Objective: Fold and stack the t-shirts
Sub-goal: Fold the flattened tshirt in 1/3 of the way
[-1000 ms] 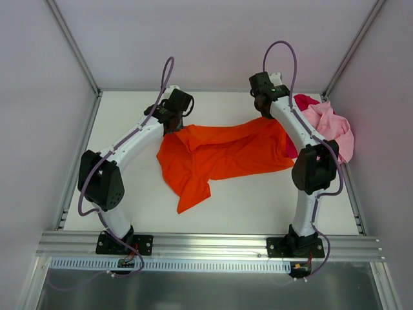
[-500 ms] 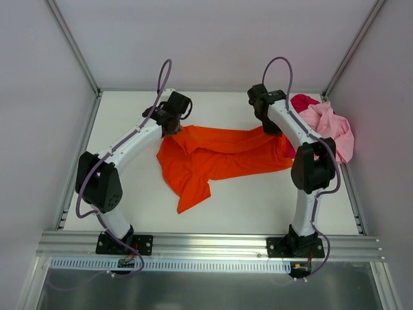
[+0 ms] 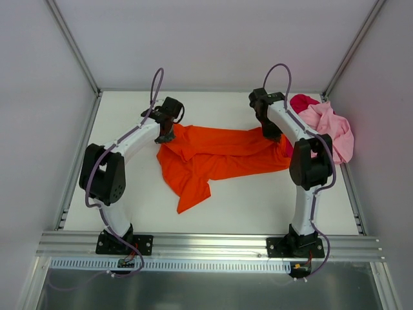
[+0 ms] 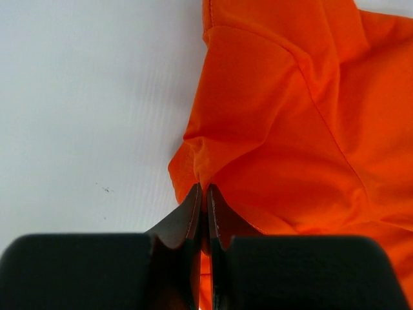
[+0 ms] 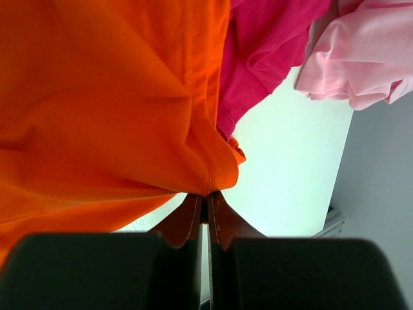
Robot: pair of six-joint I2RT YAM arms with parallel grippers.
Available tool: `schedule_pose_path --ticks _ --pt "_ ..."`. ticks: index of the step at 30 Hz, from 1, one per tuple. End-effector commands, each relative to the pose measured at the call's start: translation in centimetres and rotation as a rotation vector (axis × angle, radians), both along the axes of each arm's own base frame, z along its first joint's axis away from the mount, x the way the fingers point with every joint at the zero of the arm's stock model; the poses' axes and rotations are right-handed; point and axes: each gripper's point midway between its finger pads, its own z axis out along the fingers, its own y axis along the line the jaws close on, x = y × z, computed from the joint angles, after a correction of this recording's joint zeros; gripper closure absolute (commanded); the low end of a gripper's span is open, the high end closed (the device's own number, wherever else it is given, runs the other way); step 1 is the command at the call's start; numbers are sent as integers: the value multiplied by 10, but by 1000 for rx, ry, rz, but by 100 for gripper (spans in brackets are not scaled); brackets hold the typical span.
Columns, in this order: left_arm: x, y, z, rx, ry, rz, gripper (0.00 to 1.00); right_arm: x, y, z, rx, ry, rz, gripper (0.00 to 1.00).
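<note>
Left end effector (image 3: 166, 135) shifted left, elbow tucked, pinching orange t-shirt (image 3: 219, 155).

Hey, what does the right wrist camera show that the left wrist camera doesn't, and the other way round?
Only the right wrist view: the red t-shirt and the pink t-shirt lying beyond it, plus the right gripper shut on an edge of the orange t-shirt. Only the left wrist view: the left gripper, shut on another edge of that same garment. Both: orange cloth pinched between closed fingers, with the white table beside it.
</note>
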Motion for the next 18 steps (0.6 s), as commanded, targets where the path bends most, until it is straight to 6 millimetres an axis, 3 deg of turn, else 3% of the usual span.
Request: schedule_pose_path --ticks 1,5,11,16,18 --pt "5 2 -8 -20 20 24 100 3 -17 9 -32 -8 -47 99" --pt "4 5 -11 -17 24 30 100 2 -37 14 -97 -8 -84 99" --pt "15 6 -7 -35 8 27 100 12 -41 18 -40 -37 -112 99" --pt "50 9 31 -64 -85 64 100 50 -31 50 23 -160 -135 99" --pt "68 8 56 -79 -148 73 100 67 -25 63 61 -218 -136 99"
